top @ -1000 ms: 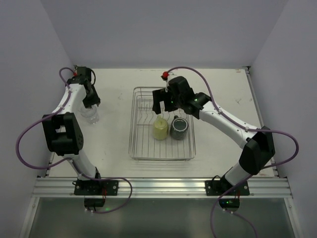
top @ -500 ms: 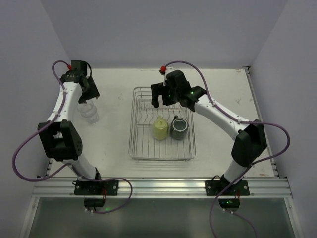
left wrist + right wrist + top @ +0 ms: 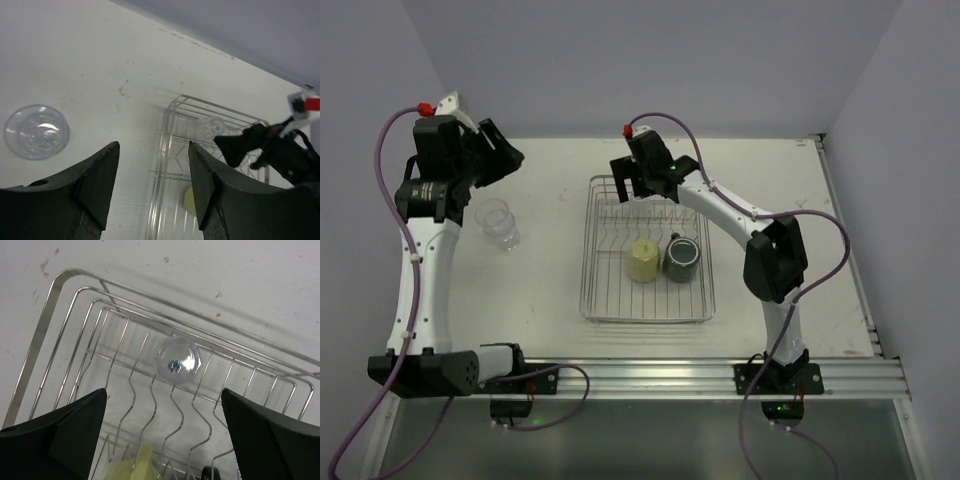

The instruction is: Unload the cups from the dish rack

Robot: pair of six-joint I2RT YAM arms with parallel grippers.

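the right gripper (image 3: 164, 390) hangs open and empty over the far end of the dish rack (image 3: 45, 335), lined up with a clear tumbler (image 3: 178, 360) there, likely its next pick, while the left gripper (image 3: 153, 145), open too, hovers high above a second tumbler (image 3: 37, 131) standing on the table (image 3: 75, 50).

Left end effector (image 3: 152, 150), right end effector (image 3: 162, 392) gape, seemingly empty.
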